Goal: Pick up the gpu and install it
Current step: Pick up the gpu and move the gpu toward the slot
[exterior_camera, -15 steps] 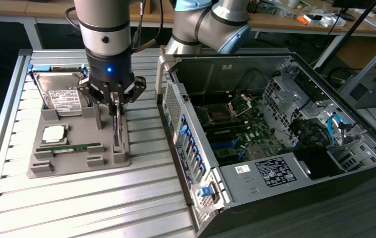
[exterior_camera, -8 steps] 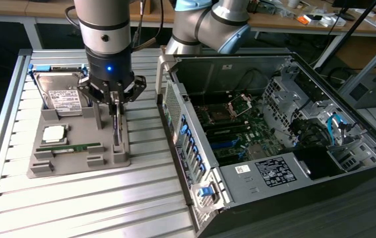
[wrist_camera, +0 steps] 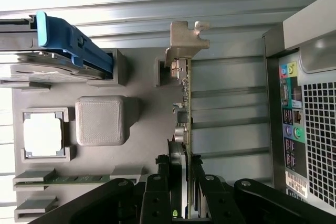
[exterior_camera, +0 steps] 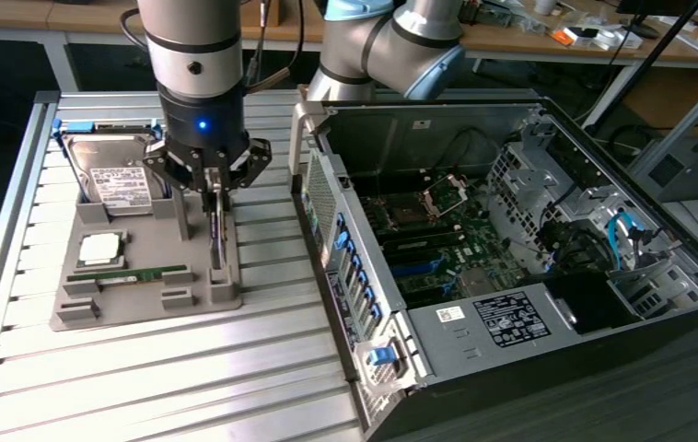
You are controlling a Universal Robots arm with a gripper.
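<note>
The gripper (exterior_camera: pixel 212 195) hangs straight down over the grey parts tray (exterior_camera: pixel 140 311), and its 2 jaws are closed onto the gpu (exterior_camera: pixel 217 241), 1 on each face of the card. The card stands on its long edge in a slot of the tray, which leaves its top edge free to be pinched from above. It runs directly beneath and between the jaws and has not left the slot.

From the wrist view the same grip shows. The gripper (wrist_camera: pixel 181 184) straddles the thin gpu (wrist_camera: pixel 187 103), and the board stretches away from the jaws to its silvery end bracket (wrist_camera: pixel 184 39) at the far end. I judge the hold sits away from the bracket so that end stays clear for seating.

To 1 side of the jaws, the tray (wrist_camera: pixel 142 129) props up the hard drive (exterior_camera: pixel 120 180) and holds the processor chip (exterior_camera: pixel 101 247) and the RAM stick (exterior_camera: pixel 128 273). On the other side, close by, the computer case (exterior_camera: pixel 362 304) lies open with its motherboard (exterior_camera: pixel 447 249) facing up, ready to take a card from above.
</note>
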